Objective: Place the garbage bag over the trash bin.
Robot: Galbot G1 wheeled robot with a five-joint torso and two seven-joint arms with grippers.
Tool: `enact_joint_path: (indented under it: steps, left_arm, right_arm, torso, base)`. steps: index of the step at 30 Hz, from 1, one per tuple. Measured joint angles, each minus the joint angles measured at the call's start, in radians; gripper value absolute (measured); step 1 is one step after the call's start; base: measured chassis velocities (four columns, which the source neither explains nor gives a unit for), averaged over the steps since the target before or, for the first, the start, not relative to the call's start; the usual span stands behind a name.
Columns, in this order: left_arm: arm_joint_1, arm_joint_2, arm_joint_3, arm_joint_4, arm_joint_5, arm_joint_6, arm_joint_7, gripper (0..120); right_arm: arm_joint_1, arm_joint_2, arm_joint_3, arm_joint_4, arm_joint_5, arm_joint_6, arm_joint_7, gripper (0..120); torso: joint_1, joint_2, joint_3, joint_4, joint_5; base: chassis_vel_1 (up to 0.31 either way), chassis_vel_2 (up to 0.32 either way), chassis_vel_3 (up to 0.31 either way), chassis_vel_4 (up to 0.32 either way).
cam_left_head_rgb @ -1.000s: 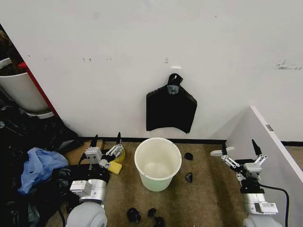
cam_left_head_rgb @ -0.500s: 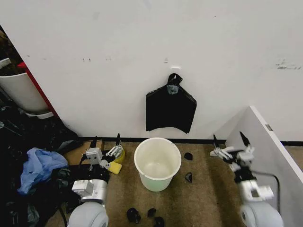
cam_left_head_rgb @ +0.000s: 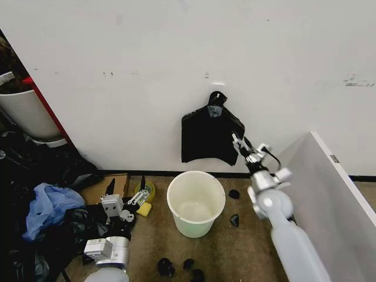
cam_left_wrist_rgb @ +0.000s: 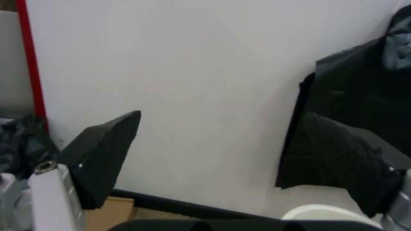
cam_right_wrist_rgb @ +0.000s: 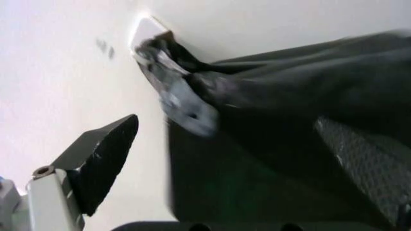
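The trash bin (cam_left_head_rgb: 195,202), a round cream-white bucket, stands upright on the brown floor by the wall; its rim (cam_left_wrist_rgb: 321,211) shows in the left wrist view. Above the bin the garbage bag, a flat black fan-shaped bundle (cam_left_head_rgb: 208,138), hangs from a white wall hook (cam_left_head_rgb: 218,86). My right gripper (cam_left_head_rgb: 249,150) is raised at the bundle's lower right edge and open. In the right wrist view its fingers straddle the bundle (cam_right_wrist_rgb: 289,144) below the hook (cam_right_wrist_rgb: 149,25), gripping nothing. My left gripper (cam_left_head_rgb: 124,195) is held high, left of the bin, open and empty.
A white panel (cam_left_head_rgb: 335,188) walls off the right side. At the left lie a heap of dark bags with a blue bag (cam_left_head_rgb: 50,205) and a larger white tub (cam_left_head_rgb: 23,111). A yellow item (cam_left_head_rgb: 144,207) and black scraps (cam_left_head_rgb: 176,267) lie on the floor near the bin.
My right arm has swung across from the right to the hanging black bundle on the wall. The left gripper has sunk slightly. The bin has not moved.
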Motion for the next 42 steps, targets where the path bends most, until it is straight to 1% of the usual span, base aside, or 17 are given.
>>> enact_joint_path:
  steps: [1, 4, 10, 15, 18, 19, 24, 26, 27, 33, 34, 37, 38, 39, 40, 41, 42]
  left_arm:
    - [0.000, 0.001, -0.004, 0.004, 0.000, 0.001, -0.004, 100]
    - [0.000, 0.003, -0.008, 0.010, 0.000, 0.003, -0.008, 100]
    - [-0.009, 0.006, -0.008, 0.026, -0.001, 0.004, -0.018, 100]
    - [-0.023, 0.008, 0.001, 0.046, -0.001, 0.006, -0.018, 100]
    - [-0.029, 0.005, 0.006, 0.054, 0.000, 0.010, -0.018, 100]
    - [-0.029, 0.005, 0.006, 0.054, 0.000, 0.010, -0.018, 100]
    - [-0.028, 0.003, 0.007, 0.066, 0.008, 0.009, -0.021, 100]
    - [-0.027, 0.003, 0.006, 0.066, 0.008, 0.008, -0.022, 100]
    - [-0.027, 0.003, 0.006, 0.066, 0.008, 0.008, -0.022, 100]
    - [-0.042, 0.003, 0.007, 0.082, 0.008, 0.006, -0.024, 100]
    - [-0.042, 0.003, 0.007, 0.082, 0.008, 0.006, -0.024, 100]
    - [-0.051, 0.003, 0.010, 0.093, 0.008, 0.005, -0.024, 100]
    - [-0.051, 0.003, 0.010, 0.093, 0.008, 0.005, -0.024, 100]
    - [-0.054, 0.004, 0.011, 0.097, 0.007, 0.004, -0.024, 100]
    - [-0.061, 0.011, 0.012, 0.103, 0.004, 0.003, -0.026, 100]
    - [-0.064, 0.014, 0.012, 0.104, 0.002, 0.003, -0.026, 100]
    - [-0.065, 0.016, 0.012, 0.105, 0.000, 0.003, -0.027, 100]
  right_arm:
    - [0.023, 0.015, 0.000, -0.010, 0.021, -0.015, 0.008, 100]
    - [0.048, 0.029, -0.003, -0.026, 0.028, -0.024, 0.014, 100]
    - [0.137, 0.090, -0.016, -0.145, -0.006, -0.024, 0.016, 100]
    - [0.152, 0.102, -0.010, -0.166, -0.020, -0.015, 0.002, 99]
    - [0.167, 0.110, -0.009, -0.182, -0.025, -0.004, -0.012, 87]
    - [0.167, 0.110, -0.009, -0.182, -0.025, -0.004, -0.012, 87]
    - [0.183, 0.119, -0.008, -0.202, -0.042, 0.015, -0.046, 66]
    - [0.187, 0.119, -0.008, -0.212, -0.048, 0.026, -0.065, 59]
    - [0.187, 0.119, -0.008, -0.212, -0.048, 0.026, -0.065, 59]
    - [0.185, 0.122, -0.004, -0.218, -0.058, 0.053, -0.098, 32]
    - [0.185, 0.122, -0.004, -0.218, -0.058, 0.053, -0.098, 32]
    - [0.178, 0.120, -0.004, -0.217, -0.067, 0.059, -0.104, 20]
    - [0.178, 0.120, -0.004, -0.217, -0.067, 0.059, -0.104, 20]
    - [0.174, 0.120, -0.003, -0.216, -0.071, 0.061, -0.105, 16]
    - [0.154, 0.119, 0.000, -0.204, -0.080, 0.066, -0.108, 3]
    - [0.145, 0.118, 0.000, -0.197, -0.081, 0.068, -0.110, 0]
    - [0.136, 0.117, 0.000, -0.190, -0.081, 0.070, -0.112, 0]
  torso:
    - [0.000, 0.000, 0.000, 0.0001, -0.0001]
    - [0.000, 0.000, 0.000, 0.0001, -0.0005]
    - [0.000, 0.000, 0.000, 0.0002, 0.0000]
    - [0.000, 0.000, 0.000, -0.0001, -0.0001]
    - [0.000, 0.000, 0.000, -0.0001, 0.0000]
    - [0.000, 0.000, 0.000, -0.0001, 0.0000]
    - [0.000, 0.000, 0.000, 0.0000, -0.0001]
    - [0.000, 0.000, 0.000, 0.0000, 0.0000]
    - [0.000, 0.000, 0.000, 0.0000, 0.0000]
    - [0.000, 0.000, 0.000, 0.0000, 0.0000]
    - [0.000, 0.000, 0.000, 0.0000, 0.0000]
    - [0.000, 0.000, 0.000, 0.0000, 0.0000]
    - [0.000, 0.000, 0.000, 0.0000, 0.0000]
    - [0.000, 0.000, 0.000, 0.0000, 0.0000]
    - [0.000, 0.000, 0.000, 0.0001, 0.0000]
    - [0.000, 0.000, 0.000, 0.0000, 0.0000]
    - [0.000, 0.000, 0.000, 0.0000, 0.0000]
  base:
    - [0.000, 0.000, 0.000, 0.000]
    - [0.000, 0.000, 0.000, 0.000]
    - [0.000, 0.000, 0.000, 0.000]
    - [0.000, 0.000, 0.000, 0.000]
    - [0.000, 0.000, 0.000, 0.000]
    - [0.000, 0.000, 0.000, 0.000]
    - [0.000, 0.000, 0.000, 0.000]
    - [0.000, 0.000, 0.000, 0.000]
    - [0.000, 0.000, 0.000, 0.000]
    - [0.000, 0.000, 0.000, 0.000]
    - [0.000, 0.000, 0.000, 0.000]
    - [0.000, 0.000, 0.000, 0.000]
    - [0.000, 0.000, 0.000, 0.000]
    - [0.000, 0.000, 0.000, 0.000]
    - [0.000, 0.000, 0.000, 0.000]
    - [0.000, 0.000, 0.000, 0.000]
    - [0.000, 0.000, 0.000, 0.000]
